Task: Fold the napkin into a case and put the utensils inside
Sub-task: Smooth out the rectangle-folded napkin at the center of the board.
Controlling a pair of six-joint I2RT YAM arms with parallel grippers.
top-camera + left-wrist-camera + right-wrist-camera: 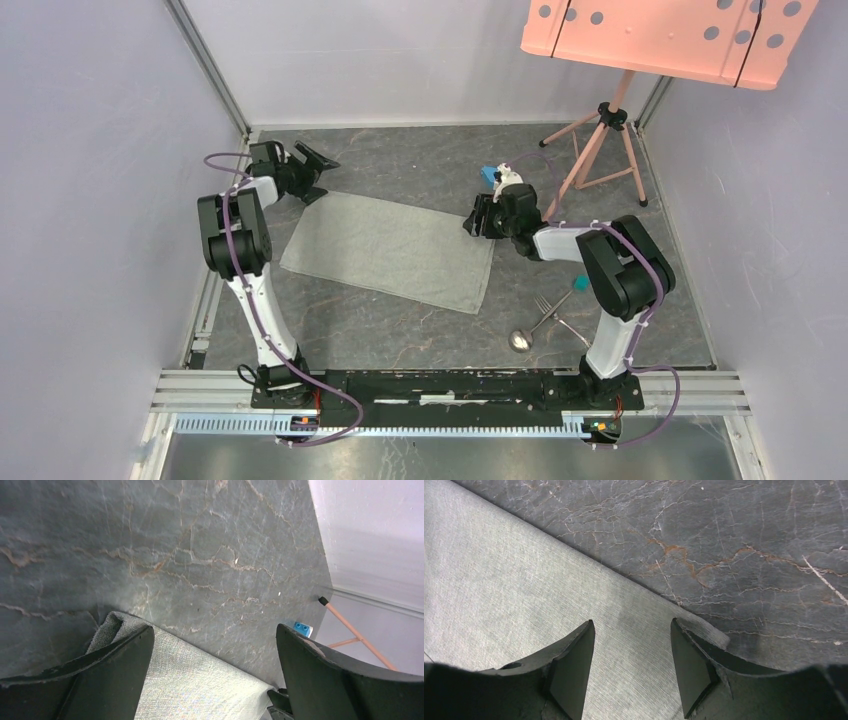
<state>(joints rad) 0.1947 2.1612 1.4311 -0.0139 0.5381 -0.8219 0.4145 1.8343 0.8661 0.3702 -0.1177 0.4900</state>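
The napkin [390, 248] lies folded in half on the dark stone table, slanting from far left to near right. My left gripper [318, 175] is open wide over its far left corner; the left wrist view shows the cloth [200, 680] between the spread fingers, and the gripper [214, 630] holds nothing. My right gripper [478, 222] is open over the far right corner; the right wrist view shows the cloth [524, 580] under the gripper [631, 622], with nothing gripped. The silver fork [545, 303] and spoon [520, 340] lie crossed on the table near the right arm's base.
A small blue block [488, 176] sits just behind the right gripper and also shows in the left wrist view [301, 628]. A pink tripod stand [600, 140] holding a perforated board [660, 35] stands at the far right. Grey walls enclose the table.
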